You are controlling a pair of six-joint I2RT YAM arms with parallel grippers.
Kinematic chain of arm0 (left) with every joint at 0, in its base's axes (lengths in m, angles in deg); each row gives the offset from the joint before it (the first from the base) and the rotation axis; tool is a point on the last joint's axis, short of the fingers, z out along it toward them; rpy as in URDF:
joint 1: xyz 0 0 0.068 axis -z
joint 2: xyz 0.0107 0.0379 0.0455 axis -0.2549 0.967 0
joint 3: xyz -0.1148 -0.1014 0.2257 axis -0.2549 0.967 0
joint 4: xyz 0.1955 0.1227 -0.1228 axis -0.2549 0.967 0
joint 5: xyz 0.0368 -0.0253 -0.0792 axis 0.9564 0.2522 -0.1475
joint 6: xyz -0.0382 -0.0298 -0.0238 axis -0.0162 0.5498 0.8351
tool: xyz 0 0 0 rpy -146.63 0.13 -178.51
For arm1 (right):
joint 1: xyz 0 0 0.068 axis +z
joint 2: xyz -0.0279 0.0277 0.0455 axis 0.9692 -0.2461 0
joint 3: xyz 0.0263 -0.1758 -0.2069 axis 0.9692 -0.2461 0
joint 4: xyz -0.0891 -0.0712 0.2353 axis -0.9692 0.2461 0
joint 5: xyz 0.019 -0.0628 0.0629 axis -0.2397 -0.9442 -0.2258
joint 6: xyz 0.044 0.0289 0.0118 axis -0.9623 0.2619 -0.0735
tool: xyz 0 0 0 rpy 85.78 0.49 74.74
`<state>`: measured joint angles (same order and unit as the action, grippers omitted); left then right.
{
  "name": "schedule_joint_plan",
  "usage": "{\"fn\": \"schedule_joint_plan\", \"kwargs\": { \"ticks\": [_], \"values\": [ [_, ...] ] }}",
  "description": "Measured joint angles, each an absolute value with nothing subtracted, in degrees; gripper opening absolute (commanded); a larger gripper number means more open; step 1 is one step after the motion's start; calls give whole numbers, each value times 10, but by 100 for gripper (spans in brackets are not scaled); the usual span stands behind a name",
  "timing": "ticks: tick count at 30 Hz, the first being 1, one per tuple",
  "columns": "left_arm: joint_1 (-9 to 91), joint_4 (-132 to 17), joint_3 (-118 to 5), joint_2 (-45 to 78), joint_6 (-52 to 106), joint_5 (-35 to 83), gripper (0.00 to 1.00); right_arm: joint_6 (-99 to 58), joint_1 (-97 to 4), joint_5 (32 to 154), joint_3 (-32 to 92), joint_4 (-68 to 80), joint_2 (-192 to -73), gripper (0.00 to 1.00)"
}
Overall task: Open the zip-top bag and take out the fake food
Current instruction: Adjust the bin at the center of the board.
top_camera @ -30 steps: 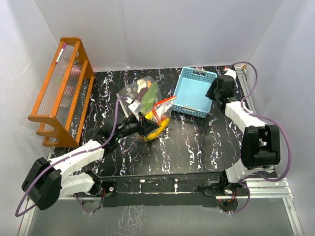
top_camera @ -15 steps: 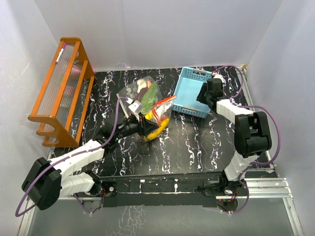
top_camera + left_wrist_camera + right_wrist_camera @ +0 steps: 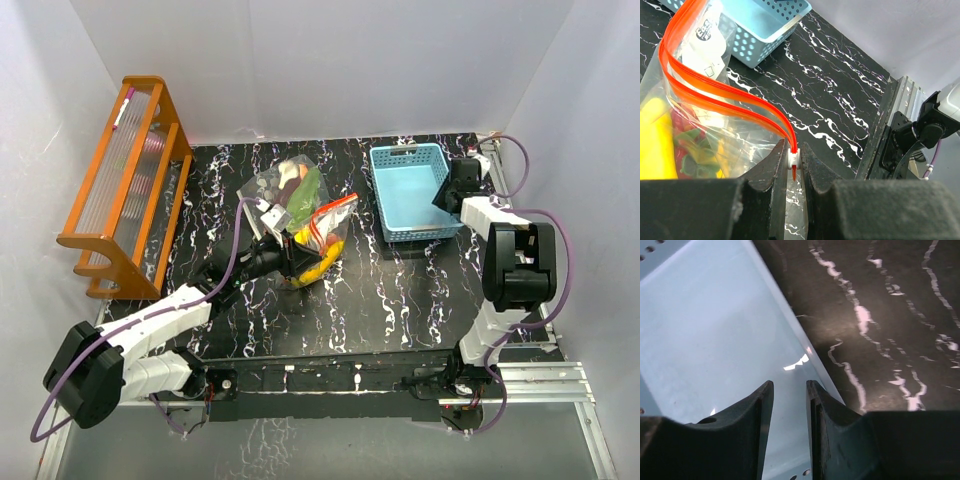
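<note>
Clamped with left gripper (image 3: 794, 161) on red zip end of zip-top bag (image 3: 742, 144); parted narrowly with right gripper (image 3: 790, 396) over blue basket (image 3: 705, 330), grip unclear.

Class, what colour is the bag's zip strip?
The zip strip is orange-red, clearest in the left wrist view.

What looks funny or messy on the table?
Nothing is spilled or broken. The zip-top bag looks odd: it slumps crumpled mid-table, its red zip strip bowed, one end pinched in the left claw, fake food inside.
</note>
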<state>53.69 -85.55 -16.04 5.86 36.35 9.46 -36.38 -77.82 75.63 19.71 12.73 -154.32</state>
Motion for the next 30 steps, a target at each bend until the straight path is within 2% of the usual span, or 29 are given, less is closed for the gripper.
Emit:
{"fn": "schedule_joint_plan", "kwargs": {
  "ticks": [10, 17, 23, 30],
  "values": [
    [537, -851, -160, 49, 363, 95, 0, -366, -872, 728, 196, 133, -1543, 36],
    [537, -854, -160, 51, 363, 94, 0, -376, -901, 733, 157, 131, -1510, 38],
    [537, -856, -160, 59, 364, 94, 0, -352, -823, 772, 154, 113, -1472, 53],
    [537, -856, -160, 62, 363, 94, 0, -318, -698, 823, 197, 88, -1485, 62]
  ]
}}
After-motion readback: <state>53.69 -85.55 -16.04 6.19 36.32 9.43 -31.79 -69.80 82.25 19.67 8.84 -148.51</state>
